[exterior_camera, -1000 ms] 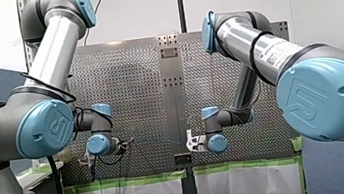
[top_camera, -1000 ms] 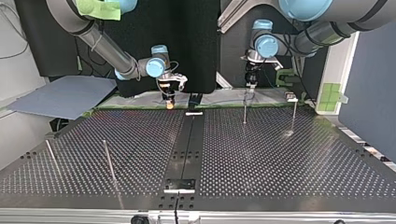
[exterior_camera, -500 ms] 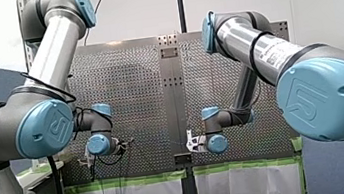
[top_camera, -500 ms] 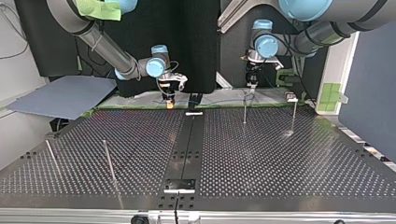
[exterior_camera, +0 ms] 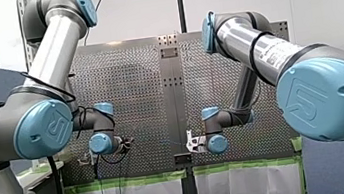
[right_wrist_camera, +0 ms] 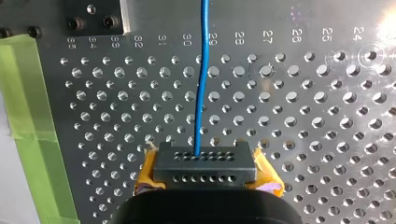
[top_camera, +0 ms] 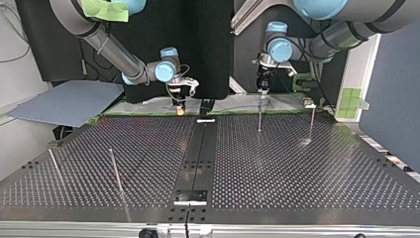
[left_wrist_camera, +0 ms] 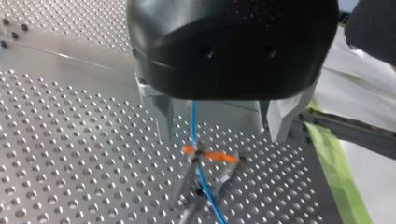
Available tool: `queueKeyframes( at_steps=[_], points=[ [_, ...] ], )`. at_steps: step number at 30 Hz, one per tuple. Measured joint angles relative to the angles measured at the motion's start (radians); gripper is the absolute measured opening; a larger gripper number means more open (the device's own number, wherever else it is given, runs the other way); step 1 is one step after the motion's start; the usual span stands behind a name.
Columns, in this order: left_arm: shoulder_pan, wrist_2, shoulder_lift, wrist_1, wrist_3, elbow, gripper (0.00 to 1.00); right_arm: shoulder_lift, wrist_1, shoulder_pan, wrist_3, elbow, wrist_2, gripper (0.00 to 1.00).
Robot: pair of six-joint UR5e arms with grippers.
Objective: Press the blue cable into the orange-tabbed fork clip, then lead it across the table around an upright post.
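Note:
In the left wrist view my left gripper (left_wrist_camera: 221,138) hangs open, its metal fingers (left_wrist_camera: 163,119) wide apart above the orange-tabbed fork clip (left_wrist_camera: 208,156). The blue cable (left_wrist_camera: 192,123) runs between those fingers without touching them and passes through the clip. In the right wrist view my right gripper (right_wrist_camera: 205,163), with yellow pads (right_wrist_camera: 147,175), is shut on the blue cable (right_wrist_camera: 201,84), which leads straight ahead over the perforated plate. In the top view my left gripper (top_camera: 262,88) is just right of centre. My right gripper (top_camera: 180,106) is just left of centre.
Thin upright posts stand on the table in the top view: two at the right (top_camera: 259,116) (top_camera: 311,121) and two at the near left (top_camera: 116,171) (top_camera: 54,166). Green tape (right_wrist_camera: 28,130) lines the table's edge near my right gripper.
My left gripper has shifted a little toward the top view's left, still over the clip. My right gripper has stayed where it was with the cable.

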Motion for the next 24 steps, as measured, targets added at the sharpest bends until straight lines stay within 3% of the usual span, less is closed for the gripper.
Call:
queueKeyframes(
  at_steps=[7,15,24],
  points=[
    [-0.036,-0.012,0.0,-0.001,-0.027,0.02,1.0,0.001,-0.004,0.0,0.001,0.0,0.0,0.0],
    [-0.075,-0.065,-0.001,-0.012,-0.071,0.069,1.0,0.003,-0.005,0.0,0.001,0.0,0.0,0.0],
    [-0.106,-0.106,-0.011,-0.048,-0.081,0.127,1.0,0.004,-0.003,0.001,0.0,0.0,-0.004,0.0]
  ],
)
